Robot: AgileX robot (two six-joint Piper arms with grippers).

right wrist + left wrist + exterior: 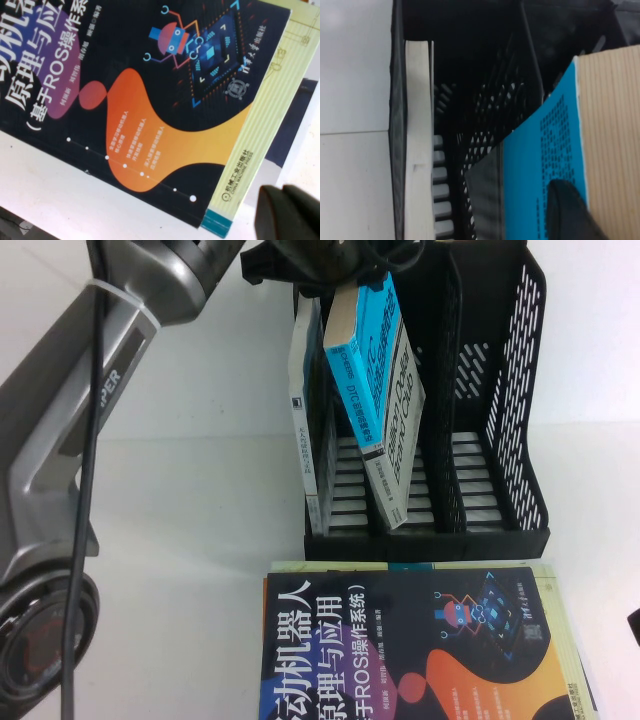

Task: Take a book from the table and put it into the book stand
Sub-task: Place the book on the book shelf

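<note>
The book (378,390), cyan and grey with black characters, hangs tilted inside the black book stand (505,430); its lower end is down in the middle slot. My left gripper (335,268) is shut on the book's top end above the stand. In the left wrist view one dark finger (568,212) presses on the cyan cover (540,165) beside the page edges, with the stand's perforated wall (485,105) behind. My right gripper (282,194) is shut and empty, low over the table (180,570) beside the front books.
A thin white-spined book (305,420) stands in the stand's left slot, also in the left wrist view (417,145). A dark navy-and-orange robot book (410,650) lies on a pale green book (265,130) in front of the stand. The stand's right slot holds nothing.
</note>
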